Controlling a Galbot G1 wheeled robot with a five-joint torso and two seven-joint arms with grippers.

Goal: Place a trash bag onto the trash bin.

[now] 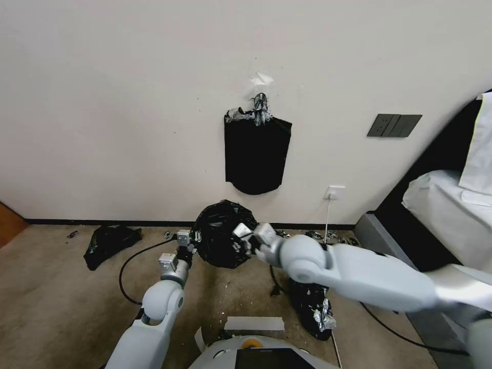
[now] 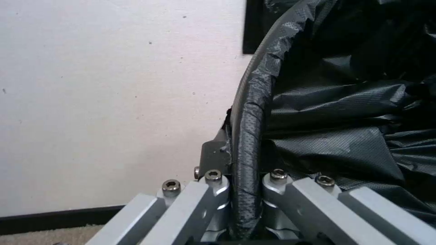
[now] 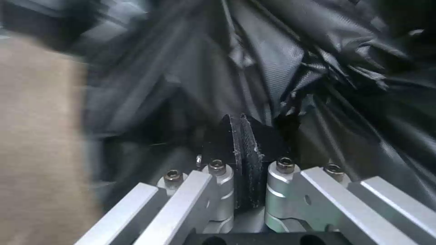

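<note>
A: Where is the trash bag (image 1: 224,241)?
B: Spread over the trash bin's rim (image 2: 249,112), against the wall (image 1: 128,102).
A: And the grippers?
B: Left gripper (image 2: 245,190) pinches the bagged rim; right gripper (image 3: 245,177) is closed on a fold of the bag.

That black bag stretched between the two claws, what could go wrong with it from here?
The left gripper pinches the trash bag where it wraps the rim, so a hard pull might tear the thin film. The right gripper is clamped on a fold of it; that could slip free. A cable on the carpet nearby might snag.
</note>
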